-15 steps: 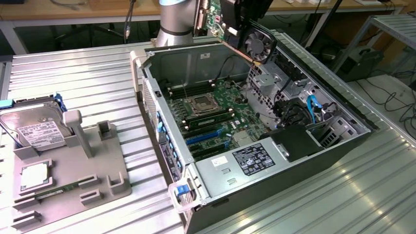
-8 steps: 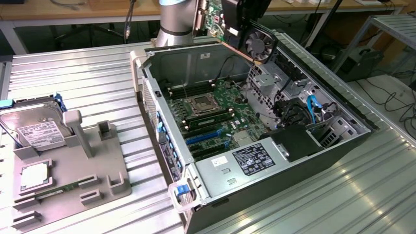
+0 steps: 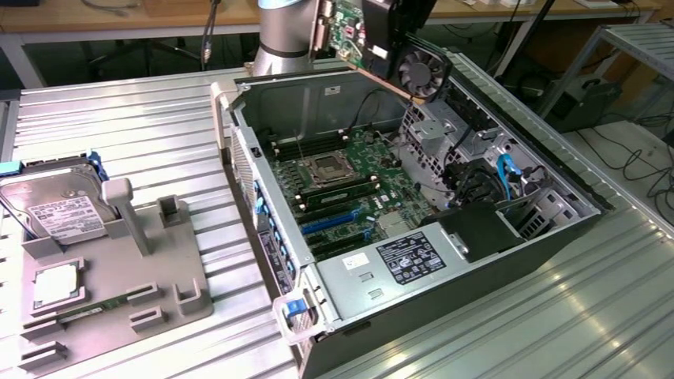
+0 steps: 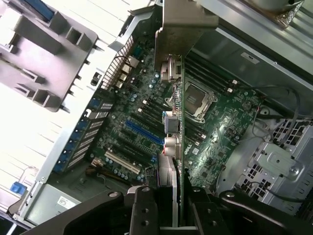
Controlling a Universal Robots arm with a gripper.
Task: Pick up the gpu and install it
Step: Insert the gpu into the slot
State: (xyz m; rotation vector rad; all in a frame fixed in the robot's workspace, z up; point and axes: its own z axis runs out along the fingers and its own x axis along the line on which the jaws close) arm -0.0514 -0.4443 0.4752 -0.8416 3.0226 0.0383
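One open computer case (image 3: 506,292) holds a motherboard (image 3: 348,181); above its 12 o'clock rim the end effector (image 4: 174,205) clamps the gpu (image 3: 406,67), long axis slanting toward 4 o'clock.

The exterior camera looks down over the whole computer case (image 3: 305,99); my wrist camera hangs close above the shared motherboard (image 4: 142,122).

The arm (image 3: 282,35) was a smooth silver-grey cylinder with a bluish ring; the gripper (image 4: 173,208) — matte black, angular — bore small round screws.
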